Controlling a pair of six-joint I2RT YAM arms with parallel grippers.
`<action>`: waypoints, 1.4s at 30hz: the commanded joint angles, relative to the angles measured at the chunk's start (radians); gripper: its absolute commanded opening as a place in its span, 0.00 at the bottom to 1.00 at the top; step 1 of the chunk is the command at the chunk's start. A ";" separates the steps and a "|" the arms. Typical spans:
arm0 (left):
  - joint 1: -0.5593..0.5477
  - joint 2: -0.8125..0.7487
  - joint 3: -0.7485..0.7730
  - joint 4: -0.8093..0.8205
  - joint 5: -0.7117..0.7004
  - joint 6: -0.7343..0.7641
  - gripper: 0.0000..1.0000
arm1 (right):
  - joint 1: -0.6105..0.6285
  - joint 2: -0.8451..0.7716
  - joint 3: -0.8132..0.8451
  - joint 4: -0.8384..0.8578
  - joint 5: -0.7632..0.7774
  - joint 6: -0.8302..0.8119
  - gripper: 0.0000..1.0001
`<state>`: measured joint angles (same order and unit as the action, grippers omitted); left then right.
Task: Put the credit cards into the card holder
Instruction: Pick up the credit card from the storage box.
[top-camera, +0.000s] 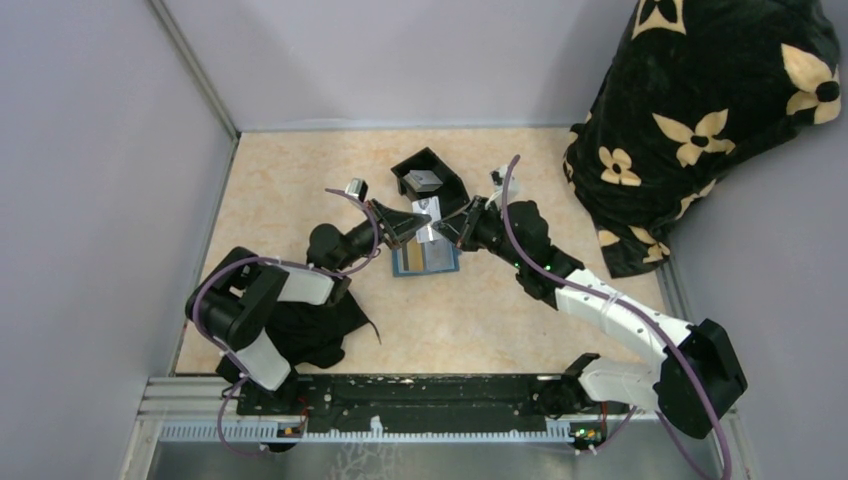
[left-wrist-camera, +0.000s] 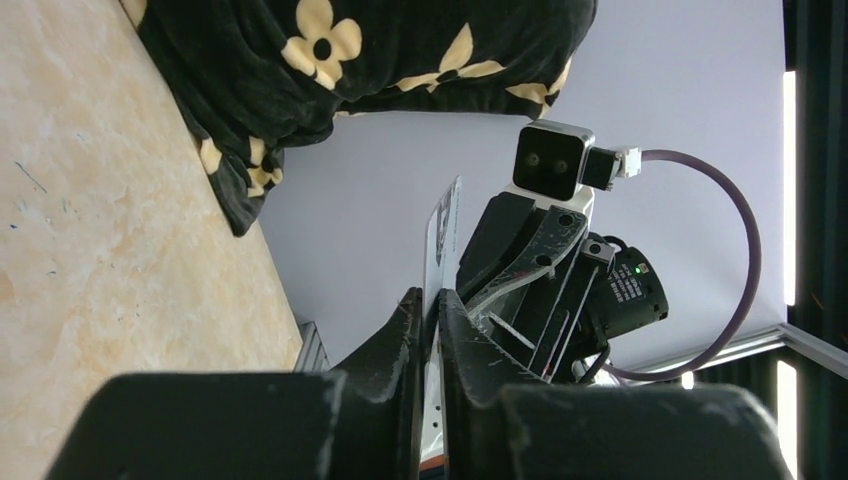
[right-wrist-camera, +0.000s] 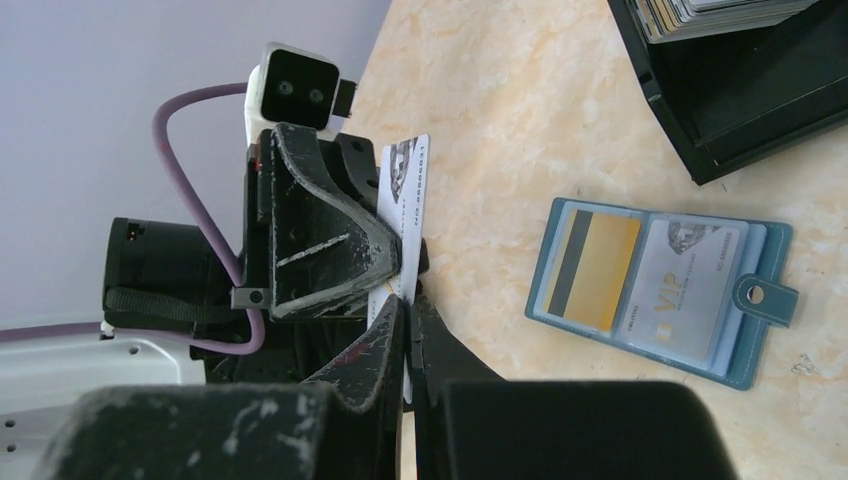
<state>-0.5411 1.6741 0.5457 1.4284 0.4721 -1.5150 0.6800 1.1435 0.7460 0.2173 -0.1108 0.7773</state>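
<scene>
Jaws nearly closed: the left gripper (left-wrist-camera: 430, 305) and the right gripper (right-wrist-camera: 405, 312) each pinch the same upright white card (right-wrist-camera: 410, 190), near the open holder (right-wrist-camera: 660, 290).

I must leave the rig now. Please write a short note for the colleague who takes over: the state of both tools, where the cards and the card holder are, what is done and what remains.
Left tool: shut on a white card, held in the air.
Right tool: shut on the same card, facing the left tool.
Card holder: lies open on the table, near the black tray.
Done: a yellow card and a silver card sit in its sleeves.
Left: probably one tool lets go and the other slides the white card in. A stack of cards is in the tray.
</scene>
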 joint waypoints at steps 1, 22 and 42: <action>-0.015 0.021 0.007 0.070 0.019 -0.009 0.18 | -0.007 0.004 0.006 0.069 -0.045 -0.005 0.00; 0.069 0.069 -0.136 0.096 -0.110 -0.004 0.46 | -0.016 0.000 0.002 -0.057 0.070 -0.102 0.00; 0.069 -0.119 -0.020 -0.760 -0.264 0.368 0.27 | 0.073 0.234 0.079 -0.154 0.332 -0.219 0.00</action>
<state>-0.4751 1.5646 0.4835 0.8608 0.2474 -1.2411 0.7395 1.3441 0.7559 0.0418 0.1543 0.5846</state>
